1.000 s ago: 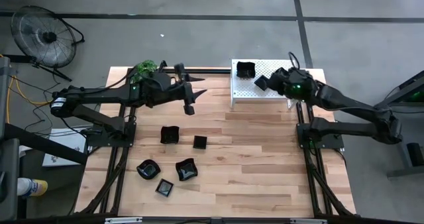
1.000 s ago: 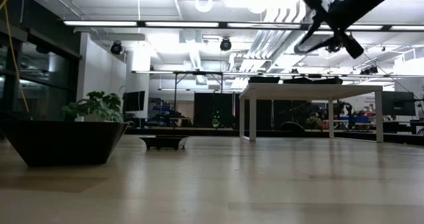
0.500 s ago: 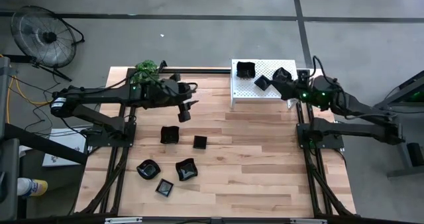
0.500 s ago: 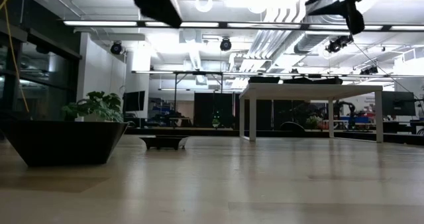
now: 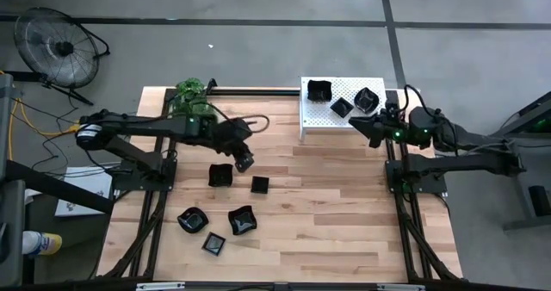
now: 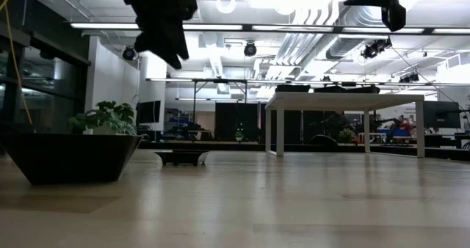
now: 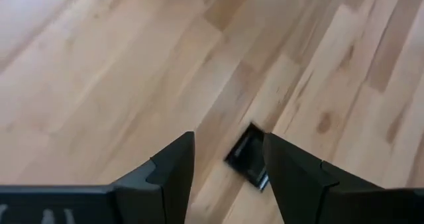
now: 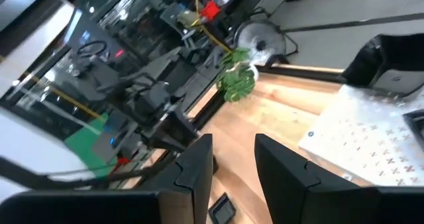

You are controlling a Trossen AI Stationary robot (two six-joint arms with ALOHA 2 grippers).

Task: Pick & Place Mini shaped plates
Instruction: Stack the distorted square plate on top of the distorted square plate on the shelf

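Fingers of the left gripper (image 5: 244, 161) gape empty above the loose mini shaped plates (image 5: 227, 207), well apart from the white rack (image 5: 325, 117). Three plates sit racked, five remain. Beside the rack, the right gripper (image 5: 373, 129) hangs part-open, empty.

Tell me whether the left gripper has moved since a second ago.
Yes. In the high view the left gripper has swung away from the white rack and toward the near side of the table, now sitting open just beside the black plate.

three plates (image 5: 343, 107) on rack (image 5: 320, 121) | five plates (image 5: 220, 175) mid-table, left | left tool (image 5: 244, 163) seemingly above them
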